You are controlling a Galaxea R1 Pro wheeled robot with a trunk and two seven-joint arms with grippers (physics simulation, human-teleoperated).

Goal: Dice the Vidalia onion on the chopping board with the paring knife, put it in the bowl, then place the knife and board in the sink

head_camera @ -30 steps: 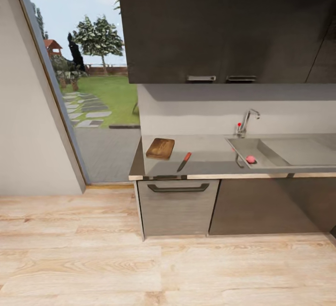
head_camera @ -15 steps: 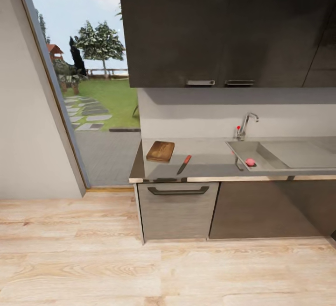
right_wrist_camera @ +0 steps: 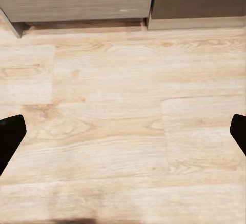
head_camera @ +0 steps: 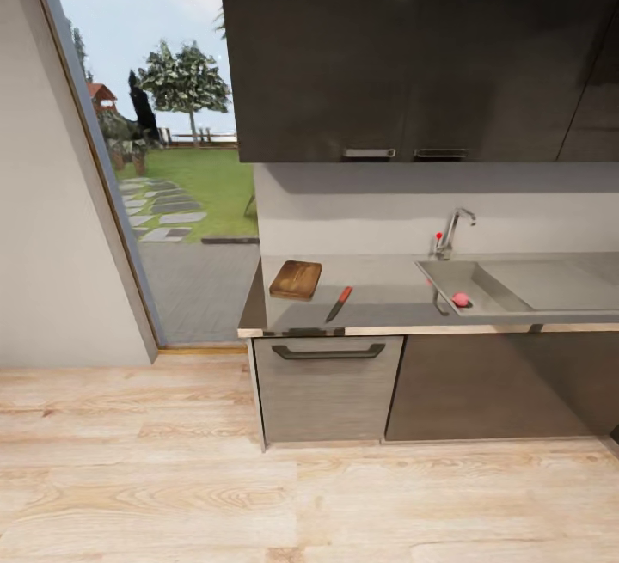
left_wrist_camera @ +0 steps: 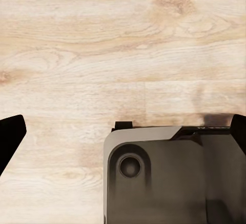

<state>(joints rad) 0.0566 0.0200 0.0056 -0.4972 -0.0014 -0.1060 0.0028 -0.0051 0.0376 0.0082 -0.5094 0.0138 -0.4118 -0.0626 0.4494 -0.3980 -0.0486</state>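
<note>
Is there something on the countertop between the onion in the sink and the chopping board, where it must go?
Yes: the paring knife lies on the countertop between the Vidalia onion in the sink and the chopping board, apart from the board.

Onion (head_camera: pixel 462 298) in sink (head_camera: pixel 481 284) — board (head_camera: pixel 296 278), knife (head_camera: pixel 339 303) on countertop (head_camera: pixel 387 284)

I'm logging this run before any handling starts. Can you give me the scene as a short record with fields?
onion: small pinkish-red round onion in the steel sink basin
board: dark brown wooden chopping board on the grey countertop
knife: red-handled paring knife beside the board, apart from it
left gripper: open, over wood floor
right gripper: open, over wood floor
</note>
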